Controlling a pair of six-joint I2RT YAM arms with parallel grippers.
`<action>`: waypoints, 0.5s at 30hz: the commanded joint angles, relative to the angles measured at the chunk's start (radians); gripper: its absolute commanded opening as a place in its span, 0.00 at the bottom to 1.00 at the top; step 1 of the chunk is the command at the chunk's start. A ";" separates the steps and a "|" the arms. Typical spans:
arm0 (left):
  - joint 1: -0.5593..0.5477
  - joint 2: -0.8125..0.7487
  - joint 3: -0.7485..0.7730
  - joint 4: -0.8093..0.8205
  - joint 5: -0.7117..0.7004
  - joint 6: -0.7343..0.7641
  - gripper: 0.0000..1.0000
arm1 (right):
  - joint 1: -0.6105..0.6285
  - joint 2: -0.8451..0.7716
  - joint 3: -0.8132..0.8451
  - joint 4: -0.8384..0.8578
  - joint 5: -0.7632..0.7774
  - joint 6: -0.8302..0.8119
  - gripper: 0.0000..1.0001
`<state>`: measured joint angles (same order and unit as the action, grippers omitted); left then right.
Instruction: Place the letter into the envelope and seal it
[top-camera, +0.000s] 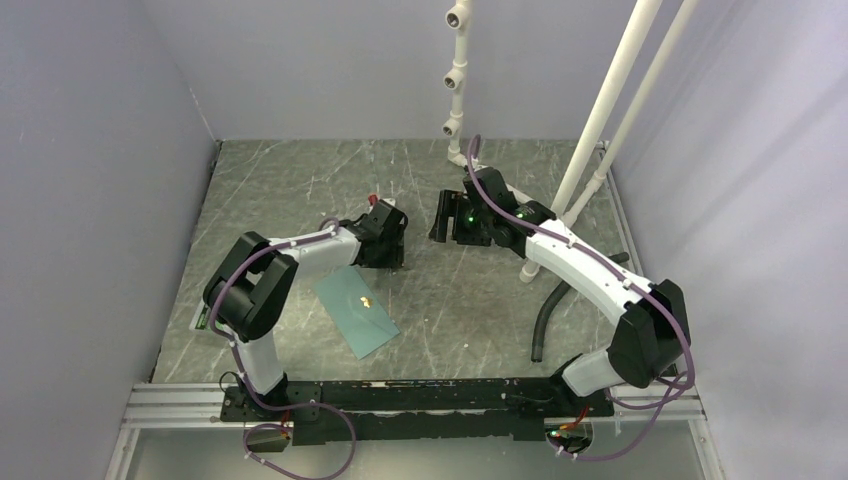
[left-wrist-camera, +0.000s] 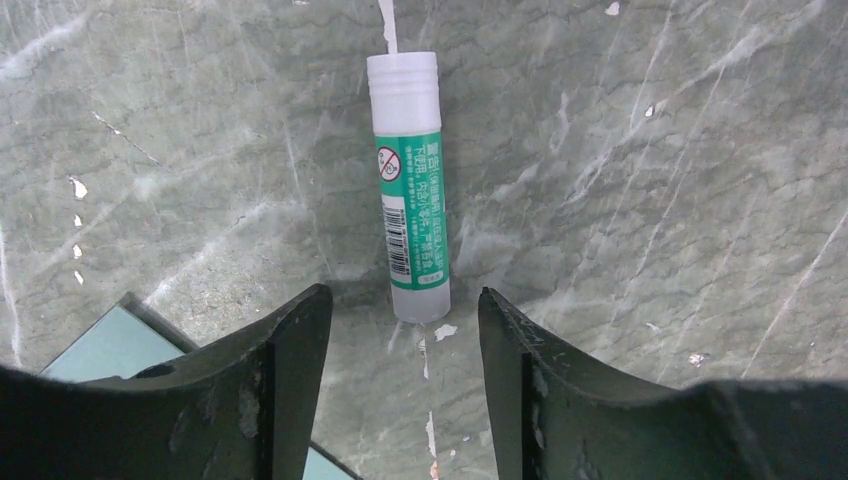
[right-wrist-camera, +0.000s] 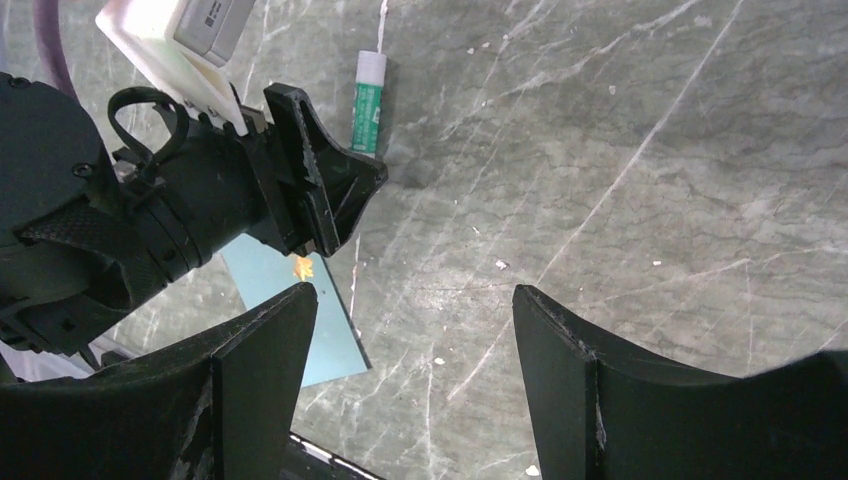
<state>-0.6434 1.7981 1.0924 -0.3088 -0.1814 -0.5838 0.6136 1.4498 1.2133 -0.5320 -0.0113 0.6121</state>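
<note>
The left fingers (left-wrist-camera: 290, 370) stand apart at a glue stick's (left-wrist-camera: 410, 180) end on the bench (top-camera: 300, 180). The right fingers (right-wrist-camera: 560, 370) are apart and empty. The envelope (top-camera: 357, 310) lies near-left.

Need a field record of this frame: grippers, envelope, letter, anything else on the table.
envelope: flat teal paper envelope with a small gold mark, lying on the grey marbled table beside the left arm
letter: not visible in any view
extra item: white-and-green plastic glue stick, lying flat on the table
left gripper: open, glue stick's near end just ahead of the gap, not gripped
right gripper: open, empty, over bare table
flap: looks flat; sealing cannot be told
</note>
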 joint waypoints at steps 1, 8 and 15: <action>-0.004 -0.031 0.036 0.002 0.024 0.006 0.63 | -0.006 -0.047 -0.002 0.001 -0.033 -0.037 0.76; -0.004 -0.261 0.016 -0.084 0.027 -0.029 0.87 | -0.006 -0.113 0.008 -0.086 0.028 -0.128 0.82; -0.005 -0.630 0.092 -0.501 -0.158 -0.112 0.93 | -0.005 -0.104 0.108 -0.271 0.069 -0.129 1.00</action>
<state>-0.6445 1.3376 1.1145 -0.5289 -0.2020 -0.6235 0.6109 1.3563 1.2472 -0.6819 0.0063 0.4953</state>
